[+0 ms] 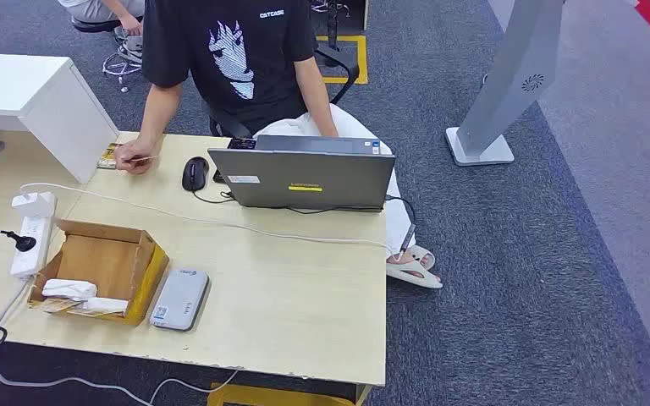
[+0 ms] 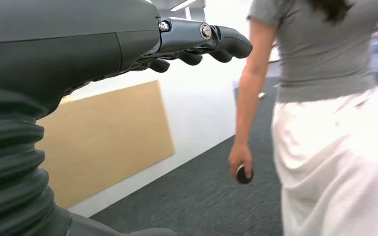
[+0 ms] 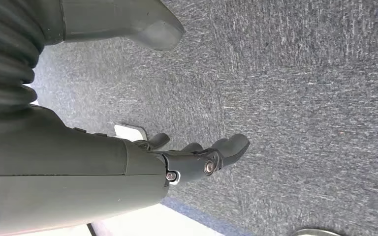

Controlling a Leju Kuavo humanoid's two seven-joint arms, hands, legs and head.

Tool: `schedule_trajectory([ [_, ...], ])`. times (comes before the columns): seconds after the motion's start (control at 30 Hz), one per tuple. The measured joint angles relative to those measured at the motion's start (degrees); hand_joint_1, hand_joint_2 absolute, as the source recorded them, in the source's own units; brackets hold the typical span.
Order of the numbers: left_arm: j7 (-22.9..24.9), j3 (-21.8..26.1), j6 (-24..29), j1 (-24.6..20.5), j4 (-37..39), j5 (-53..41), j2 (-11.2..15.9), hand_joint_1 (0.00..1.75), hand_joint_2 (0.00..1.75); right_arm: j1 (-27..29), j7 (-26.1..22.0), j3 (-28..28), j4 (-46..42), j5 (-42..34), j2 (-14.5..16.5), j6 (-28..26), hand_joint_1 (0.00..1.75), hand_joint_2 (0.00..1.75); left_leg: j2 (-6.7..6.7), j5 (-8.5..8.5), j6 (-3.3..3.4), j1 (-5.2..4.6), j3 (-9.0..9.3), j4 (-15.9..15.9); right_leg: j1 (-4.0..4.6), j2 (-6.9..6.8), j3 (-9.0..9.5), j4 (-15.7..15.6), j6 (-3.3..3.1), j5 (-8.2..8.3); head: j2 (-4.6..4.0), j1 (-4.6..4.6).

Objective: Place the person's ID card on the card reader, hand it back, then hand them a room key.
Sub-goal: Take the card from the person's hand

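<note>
floor: grey carpet (image 1: pixel 508 254) | desk: light wood (image 1: pixel 296 296) | cabinet: white (image 1: pixel 42 93)

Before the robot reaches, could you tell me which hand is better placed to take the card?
Left, probably: the person's hand holds the card at the table's far left. Both robot hands, left and right, are free.

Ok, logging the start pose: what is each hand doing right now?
Left hand: open, fingers extended, holding nothing.
Right hand: open, holding nothing, above the carpet.
</note>
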Motion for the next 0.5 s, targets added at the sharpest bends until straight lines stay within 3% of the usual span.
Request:
schedule_trajectory([
  [0.3, -1.0, -9.7, 2.5, 5.8, -10.5, -3.3, -0.4, 0.0, 1.75, 0.0, 0.0, -0.3, 0.9, -0.2, 0.2, -0.7, 0.0, 1.75, -0.03, 0.0, 0.0, 0.0, 0.0, 0.0, 0.0, -0.05, -0.03, 0.0, 0.0, 0.0, 0.0, 0.01],
  [0.5, -9.1, -7.4, 4.2, 2.8, -13.8, 0.3, -0.2, 0.0, 1.75, 0.0, 0.0, -0.3, 0.9, 0.1, 0.2, -0.4, 0.0, 1.75, -0.06, 0.02, 0.02, 0.01, 0.04, 0.0, 0.01, -0.08, 0.05, 0.0, -0.01, 0.01, 0.0, 0.01],
])
